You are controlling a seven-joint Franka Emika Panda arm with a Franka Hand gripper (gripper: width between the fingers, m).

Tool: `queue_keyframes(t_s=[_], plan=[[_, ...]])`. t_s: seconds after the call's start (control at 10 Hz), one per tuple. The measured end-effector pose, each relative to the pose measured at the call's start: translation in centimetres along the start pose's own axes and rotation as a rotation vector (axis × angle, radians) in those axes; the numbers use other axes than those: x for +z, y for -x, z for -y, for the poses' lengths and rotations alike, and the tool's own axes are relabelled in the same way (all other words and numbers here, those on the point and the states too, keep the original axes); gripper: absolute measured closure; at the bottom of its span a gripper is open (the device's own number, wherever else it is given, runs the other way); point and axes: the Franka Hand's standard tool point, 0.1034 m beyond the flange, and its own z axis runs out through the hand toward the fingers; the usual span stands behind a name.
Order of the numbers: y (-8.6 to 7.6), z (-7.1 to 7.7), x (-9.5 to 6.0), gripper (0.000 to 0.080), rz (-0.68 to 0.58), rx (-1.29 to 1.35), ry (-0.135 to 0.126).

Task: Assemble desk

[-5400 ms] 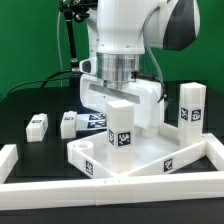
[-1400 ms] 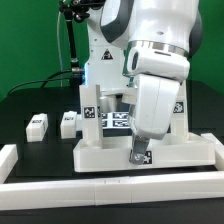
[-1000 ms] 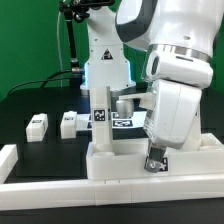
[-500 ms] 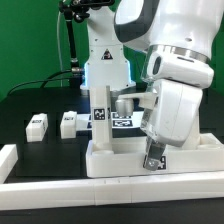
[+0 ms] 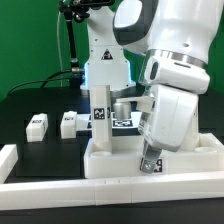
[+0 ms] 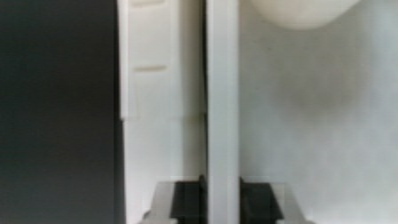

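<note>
The white desk tabletop (image 5: 112,162) lies at the front of the black table, its long side along the front border bar. One tagged square leg (image 5: 100,110) stands upright in its left rear corner. My gripper (image 5: 148,156) reaches down at the middle of the tabletop's front and is shut on the raised rim. In the wrist view the thin rim wall (image 6: 208,100) runs straight between my dark fingertips (image 6: 183,206), with my gripper (image 6: 208,206) closed on it. Two loose tagged legs (image 5: 38,125) (image 5: 69,123) lie on the exterior view's left.
A low white border bar (image 5: 60,190) runs along the front, and another (image 5: 8,155) along the exterior view's left. The marker board (image 5: 122,123) lies behind the tabletop at the arm's base. My bulky wrist hides the tabletop's right part.
Since the earliest frame my arm has come from the back to the middle of the front rim, and the tabletop has turned square to the front bar. Over the last second almost nothing moves.
</note>
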Motion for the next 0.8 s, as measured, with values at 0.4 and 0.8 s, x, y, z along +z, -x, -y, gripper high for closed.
queue_keyframes(t_s=[0.4, 0.8], plan=[[-0.41, -0.72, -0.24, 0.0731, 0.016, 0.003, -0.014], [-0.56, -0.77, -0.2, 0.0731, 0.025, 0.0, -0.025]])
